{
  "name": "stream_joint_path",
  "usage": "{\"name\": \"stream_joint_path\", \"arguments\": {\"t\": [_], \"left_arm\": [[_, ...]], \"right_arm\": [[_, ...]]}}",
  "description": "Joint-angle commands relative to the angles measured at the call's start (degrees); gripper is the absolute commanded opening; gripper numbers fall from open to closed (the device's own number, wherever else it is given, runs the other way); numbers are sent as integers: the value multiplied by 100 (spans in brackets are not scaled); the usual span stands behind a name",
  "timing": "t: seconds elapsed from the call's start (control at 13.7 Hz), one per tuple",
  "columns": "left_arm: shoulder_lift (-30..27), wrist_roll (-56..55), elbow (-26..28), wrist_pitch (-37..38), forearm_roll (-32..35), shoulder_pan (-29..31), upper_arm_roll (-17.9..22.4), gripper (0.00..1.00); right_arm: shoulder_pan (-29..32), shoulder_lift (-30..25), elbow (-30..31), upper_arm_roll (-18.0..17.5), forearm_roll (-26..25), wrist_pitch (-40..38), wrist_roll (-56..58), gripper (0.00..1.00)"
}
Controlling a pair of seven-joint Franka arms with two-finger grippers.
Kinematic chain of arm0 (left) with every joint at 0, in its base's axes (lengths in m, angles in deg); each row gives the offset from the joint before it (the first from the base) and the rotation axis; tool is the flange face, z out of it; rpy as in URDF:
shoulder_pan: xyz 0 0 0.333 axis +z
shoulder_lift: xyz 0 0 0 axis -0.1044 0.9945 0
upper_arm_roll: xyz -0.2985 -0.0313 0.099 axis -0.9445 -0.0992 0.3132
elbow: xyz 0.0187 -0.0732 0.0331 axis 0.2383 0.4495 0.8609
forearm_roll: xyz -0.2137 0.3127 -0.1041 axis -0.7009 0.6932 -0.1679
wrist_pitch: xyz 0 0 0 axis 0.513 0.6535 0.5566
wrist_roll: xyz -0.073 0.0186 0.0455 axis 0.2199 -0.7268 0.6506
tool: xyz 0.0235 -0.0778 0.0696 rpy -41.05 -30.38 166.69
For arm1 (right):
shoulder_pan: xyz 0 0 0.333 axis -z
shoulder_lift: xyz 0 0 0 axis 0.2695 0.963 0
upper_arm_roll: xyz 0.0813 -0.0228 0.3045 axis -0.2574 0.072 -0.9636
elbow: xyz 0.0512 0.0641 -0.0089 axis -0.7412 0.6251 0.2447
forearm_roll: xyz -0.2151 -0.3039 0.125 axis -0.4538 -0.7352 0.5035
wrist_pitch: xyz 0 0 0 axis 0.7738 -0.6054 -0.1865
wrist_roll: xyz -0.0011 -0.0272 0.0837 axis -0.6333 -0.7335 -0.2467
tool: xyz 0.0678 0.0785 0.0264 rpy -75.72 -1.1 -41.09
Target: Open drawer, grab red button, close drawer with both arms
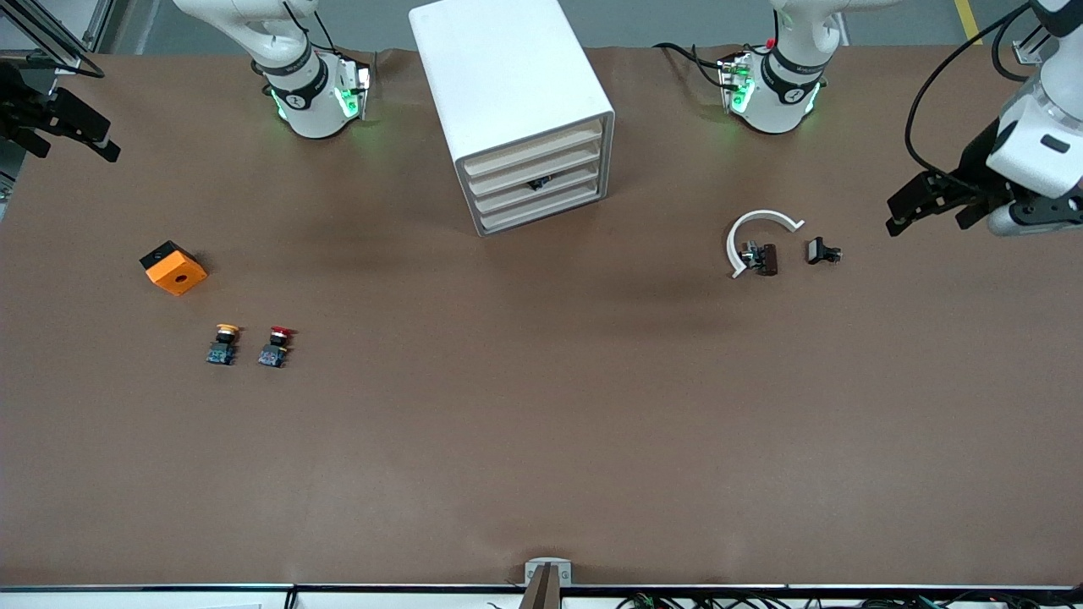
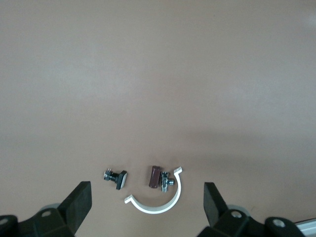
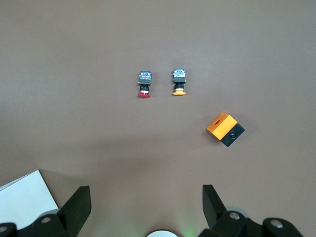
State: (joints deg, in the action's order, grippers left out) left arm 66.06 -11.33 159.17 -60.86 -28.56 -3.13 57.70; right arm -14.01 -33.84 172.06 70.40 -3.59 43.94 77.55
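Note:
The white cabinet (image 1: pixel 512 93) stands between the two arm bases, its stacked drawers (image 1: pixel 535 183) all pushed in. The button (image 1: pixel 276 345), red-capped, lies on its side on the table toward the right arm's end, nearer to the front camera than the cabinet; the right wrist view shows this button (image 3: pixel 144 84) too. My right gripper (image 1: pixel 72 145) hangs open and empty over the table's edge at that end, its fingertips (image 3: pixel 79 197) wide apart. My left gripper (image 1: pixel 926 220) hovers open and empty over the left arm's end of the table, with small parts showing between its fingers (image 2: pixel 81 195).
A yellow-capped button (image 1: pixel 223 344) lies beside the red one, and an orange cube (image 1: pixel 173 267) with a hole lies farther from the front camera. Toward the left arm's end lie a white half-ring (image 1: pixel 755 228), a brown piece (image 1: pixel 766 259) and a black piece (image 1: pixel 821 251).

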Motion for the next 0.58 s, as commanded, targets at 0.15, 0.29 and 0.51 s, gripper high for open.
{"name": "stream_joint_path", "arguments": {"t": [0.15, 0.29, 0.51], "left_arm": [[366, 2, -495, 91, -72, 13, -58, 100], [427, 2, -547, 91, -28, -5, -58, 100], [559, 11, -697, 108, -19, 13, -58, 100]], "right_arm": [[5, -21, 7, -16, -76, -63, 22, 100], [14, -47, 16, -16, -76, -133, 22, 100], [14, -99, 85, -16, -76, -204, 22, 100]]}}
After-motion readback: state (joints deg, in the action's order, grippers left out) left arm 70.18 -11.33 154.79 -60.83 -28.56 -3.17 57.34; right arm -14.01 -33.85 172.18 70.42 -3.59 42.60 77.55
